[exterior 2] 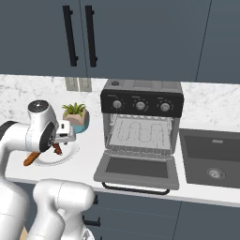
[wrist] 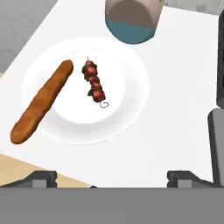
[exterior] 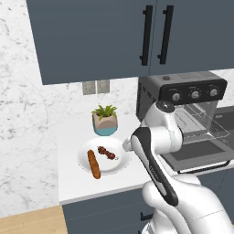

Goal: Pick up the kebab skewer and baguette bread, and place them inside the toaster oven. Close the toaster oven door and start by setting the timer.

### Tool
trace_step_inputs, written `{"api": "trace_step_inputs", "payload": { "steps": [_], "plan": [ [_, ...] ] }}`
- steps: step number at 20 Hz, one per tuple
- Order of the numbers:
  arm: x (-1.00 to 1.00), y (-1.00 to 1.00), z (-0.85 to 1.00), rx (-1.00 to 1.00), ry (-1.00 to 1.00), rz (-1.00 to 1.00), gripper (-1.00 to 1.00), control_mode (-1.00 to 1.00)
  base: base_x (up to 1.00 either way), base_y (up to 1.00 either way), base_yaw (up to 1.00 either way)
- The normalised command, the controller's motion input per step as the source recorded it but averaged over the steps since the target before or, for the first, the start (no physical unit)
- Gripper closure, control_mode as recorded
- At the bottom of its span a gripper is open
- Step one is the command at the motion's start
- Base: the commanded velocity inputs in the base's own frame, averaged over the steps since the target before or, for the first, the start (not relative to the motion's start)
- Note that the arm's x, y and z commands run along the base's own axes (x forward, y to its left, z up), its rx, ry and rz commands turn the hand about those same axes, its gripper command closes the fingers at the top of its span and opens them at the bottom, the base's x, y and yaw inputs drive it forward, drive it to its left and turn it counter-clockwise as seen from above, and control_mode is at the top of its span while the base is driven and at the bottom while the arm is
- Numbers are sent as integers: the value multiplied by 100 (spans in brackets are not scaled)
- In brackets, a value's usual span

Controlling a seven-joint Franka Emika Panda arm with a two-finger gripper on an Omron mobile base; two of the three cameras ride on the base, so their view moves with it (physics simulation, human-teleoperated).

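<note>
The kebab skewer [wrist: 94, 83] and the baguette bread [wrist: 41, 103] lie side by side on a white plate [wrist: 127, 65], the baguette on the plate's left rim. My gripper [wrist: 111, 181] hangs open above the plate's near edge, holding nothing; its fingertips [wrist: 41, 178] stand wide apart. From the left base view the skewer [exterior: 106, 152] and baguette [exterior: 93, 164] show left of the arm. The toaster oven [exterior 2: 143, 105] stands to the right with its door [exterior 2: 138, 168] dropped open and flat, and the wire rack [exterior 2: 140, 133] shows inside.
A potted plant [exterior: 105, 119] in a teal pot stands just behind the plate. A sink [exterior 2: 215, 161] lies right of the oven. Dark upper cabinets [exterior: 96, 36] hang overhead. The counter's left end [exterior: 61, 192] is close to the plate.
</note>
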Motion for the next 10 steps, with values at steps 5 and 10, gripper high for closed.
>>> {"api": "trace_step_inputs", "payload": {
  "steps": [5,10],
  "plan": [
    [45,36,-13,0,0,0,-100,-100,0,0,0],
    [34,43,-25,-1,0,0,-100,-100,0,0,0]
  ]
}}
